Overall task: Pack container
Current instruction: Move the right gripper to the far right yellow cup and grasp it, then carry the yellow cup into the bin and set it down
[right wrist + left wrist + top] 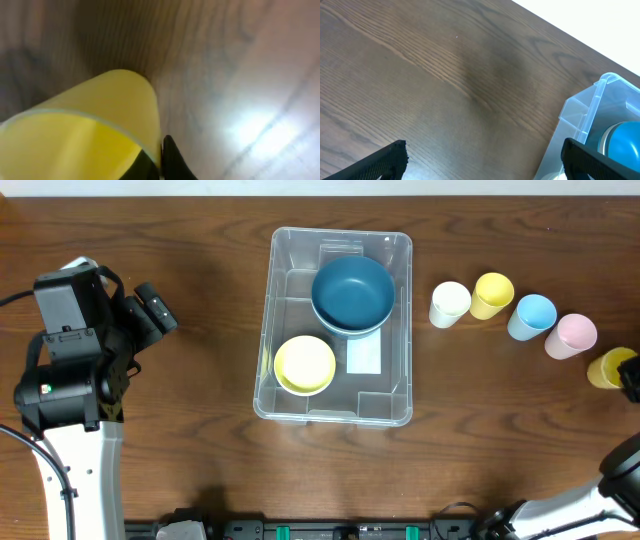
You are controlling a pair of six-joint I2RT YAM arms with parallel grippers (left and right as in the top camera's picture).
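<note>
The clear plastic container (290,280) stands at the table's middle, with a white label (364,356) on its base. Inside it are a dark blue bowl (352,292) at the back and a pale yellow bowl (304,364) at the front left. My left gripper (152,307) is open and empty over bare table left of the container; its wrist view (485,152) shows the container's corner (580,115) and the blue bowl (620,142). My right gripper (632,380) at the far right edge is shut on the wall of a dark yellow cup (610,367), which fills the right wrist view (85,130) with the fingers (160,156) pinching its rim.
A row of cups stands right of the container: white (449,304), yellow (491,295), light blue (531,316) and pink (571,335). The table is dark wood (200,430). The left arm's base (65,380) is at the front edge.
</note>
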